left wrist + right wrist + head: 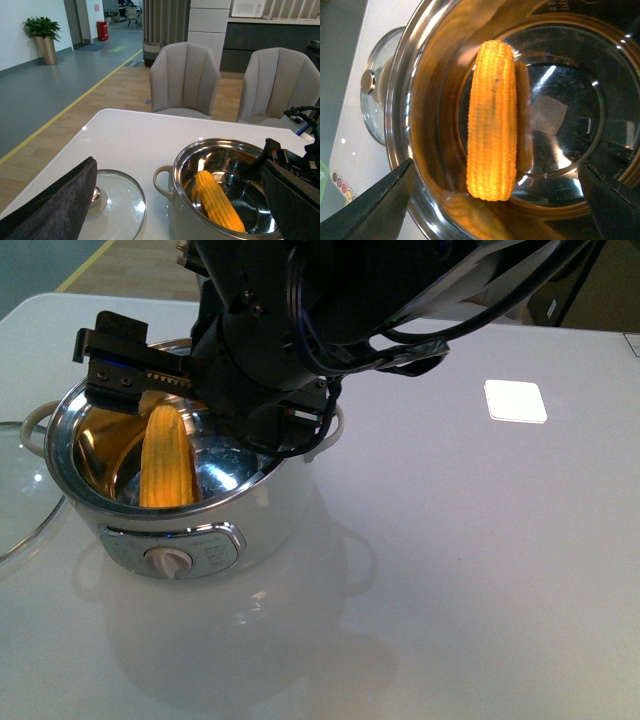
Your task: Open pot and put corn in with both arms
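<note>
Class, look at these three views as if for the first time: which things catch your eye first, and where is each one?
The bright yellow-orange corn stands out first, lying inside the pot against its shiny steel wall. Above the pot hangs the bulky black right arm, its jaws spread wide over the bowl and holding nothing. Beside the pot, the glass lid lies flat on the white table.

One cream-white electric pot (262, 508) with steel inner bowl, one yellow-orange corn cob (166, 469), one glass lid (118, 204) with steel rim, two grey upholstered chairs (184, 80), one potted green plant (42, 30), one white square tile (515, 400) on one white table (480, 570).
</note>
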You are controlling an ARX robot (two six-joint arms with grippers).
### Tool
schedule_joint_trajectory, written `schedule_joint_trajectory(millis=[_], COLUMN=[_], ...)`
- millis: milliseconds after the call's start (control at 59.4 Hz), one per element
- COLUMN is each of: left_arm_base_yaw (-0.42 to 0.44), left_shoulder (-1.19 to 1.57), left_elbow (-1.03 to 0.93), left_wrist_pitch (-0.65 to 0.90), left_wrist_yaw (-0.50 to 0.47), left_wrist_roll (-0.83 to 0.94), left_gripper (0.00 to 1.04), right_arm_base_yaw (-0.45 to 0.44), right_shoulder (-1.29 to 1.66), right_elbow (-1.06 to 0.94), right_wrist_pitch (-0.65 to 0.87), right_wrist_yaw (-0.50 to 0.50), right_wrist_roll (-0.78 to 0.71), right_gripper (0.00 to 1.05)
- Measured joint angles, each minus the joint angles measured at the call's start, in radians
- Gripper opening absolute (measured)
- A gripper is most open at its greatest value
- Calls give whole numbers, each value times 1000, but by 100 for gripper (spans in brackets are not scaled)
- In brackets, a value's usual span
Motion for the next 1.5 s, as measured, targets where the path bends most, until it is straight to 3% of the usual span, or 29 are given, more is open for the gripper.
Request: schedule_joint_trajectory(millis=[371, 741, 994, 1331, 1449, 1466, 1499], left_arm_base_yaw=[0, 0, 0, 0, 0, 0, 0], left_shoulder=[0, 0, 0, 0, 0, 0, 0], left_elbow=[0, 0, 0, 0, 0, 0, 0], left_wrist_pitch=[0, 0, 0, 0, 0, 0, 0], left_wrist_yaw=[0, 0, 0, 0, 0, 0, 0], left_wrist_roll=[0, 0, 0, 0, 0, 0, 0], left_gripper=[98, 98, 98, 98, 98, 98, 98], right_arm_base_yaw=[-187, -425, -496, -504, -521, -533, -540], right_shoulder=[-282, -773, -1097, -1315, -1307, -1323, -1337], right_elbow=[-214, -660, -917, -1045, -1164, -1202, -1212], right_wrist_pitch=[90, 159, 124, 97, 438, 531, 554], right_wrist_yaw=[42, 164, 240, 299, 266, 257, 253], right_wrist_roll=[-39, -211, -283, -344, -476, -523, -536], right_gripper=[96, 96, 96, 96, 79, 72, 67])
